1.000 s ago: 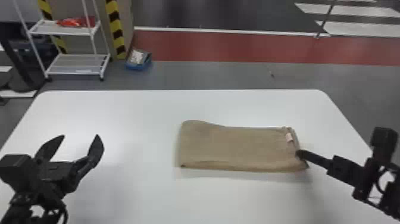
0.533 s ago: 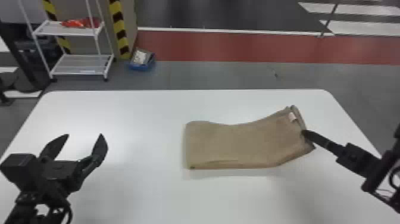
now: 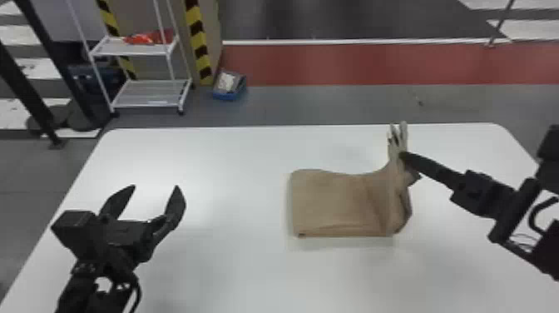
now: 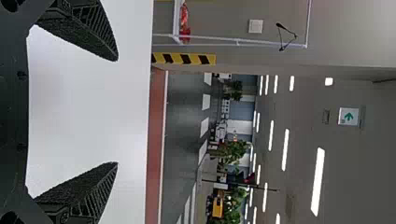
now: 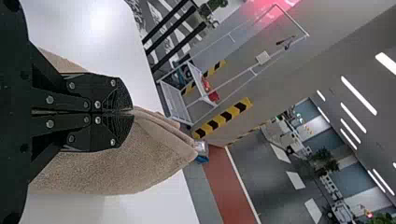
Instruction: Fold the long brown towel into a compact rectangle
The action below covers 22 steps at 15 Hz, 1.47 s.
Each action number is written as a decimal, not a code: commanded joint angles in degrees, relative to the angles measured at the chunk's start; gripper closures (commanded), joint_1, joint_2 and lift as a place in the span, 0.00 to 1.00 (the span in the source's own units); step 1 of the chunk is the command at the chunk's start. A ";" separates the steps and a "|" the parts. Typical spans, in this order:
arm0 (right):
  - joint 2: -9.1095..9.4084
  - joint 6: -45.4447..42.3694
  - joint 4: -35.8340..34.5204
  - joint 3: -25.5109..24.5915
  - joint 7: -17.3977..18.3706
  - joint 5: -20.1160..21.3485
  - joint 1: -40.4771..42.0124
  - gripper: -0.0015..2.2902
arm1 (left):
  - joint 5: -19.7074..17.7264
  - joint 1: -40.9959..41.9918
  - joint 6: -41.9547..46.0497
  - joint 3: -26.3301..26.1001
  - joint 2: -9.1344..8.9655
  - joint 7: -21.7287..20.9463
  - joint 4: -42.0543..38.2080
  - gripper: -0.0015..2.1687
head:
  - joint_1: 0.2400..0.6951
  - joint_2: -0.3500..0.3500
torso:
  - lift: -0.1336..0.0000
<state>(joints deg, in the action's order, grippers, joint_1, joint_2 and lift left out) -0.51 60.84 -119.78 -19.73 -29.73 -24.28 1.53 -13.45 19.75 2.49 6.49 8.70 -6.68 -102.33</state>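
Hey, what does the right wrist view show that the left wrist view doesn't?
The right wrist view adds the brown towel, its fold pinched in the shut right gripper, and the blue box beyond the table.
The left wrist view adds the open left gripper and a green arrow sign.
Both share the white table, the red floor strip and yellow-and-black stripes.

On my head view I see the brown towel [image 3: 332, 204] just right of centre, folded in layers, its left part flat and squarish, its right end raised and creased, peaking toward the top.
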 commanded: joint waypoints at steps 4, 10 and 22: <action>0.51 -0.59 -1.42 12.00 1.78 3.10 -0.21 0.70 | -0.09 0.47 0.01 0.36 0.27 0.00 -0.41 0.04 | 1.00 0.73 | 0.06; 0.51 0.12 1.13 18.50 3.37 8.46 -1.27 0.70 | -0.09 0.38 0.01 0.19 0.35 0.09 -0.06 0.04 | 1.00 0.83 | 0.06; 0.56 -0.41 11.14 27.65 1.61 10.30 -4.87 0.00 | -0.53 0.38 1.07 0.27 0.35 0.35 0.47 0.04 | 1.00 0.96 | 0.06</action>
<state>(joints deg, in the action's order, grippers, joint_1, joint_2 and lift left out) 0.00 60.46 -109.26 7.92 -27.95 -12.98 -3.42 -13.83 20.12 3.37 6.77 9.05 -6.33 -102.00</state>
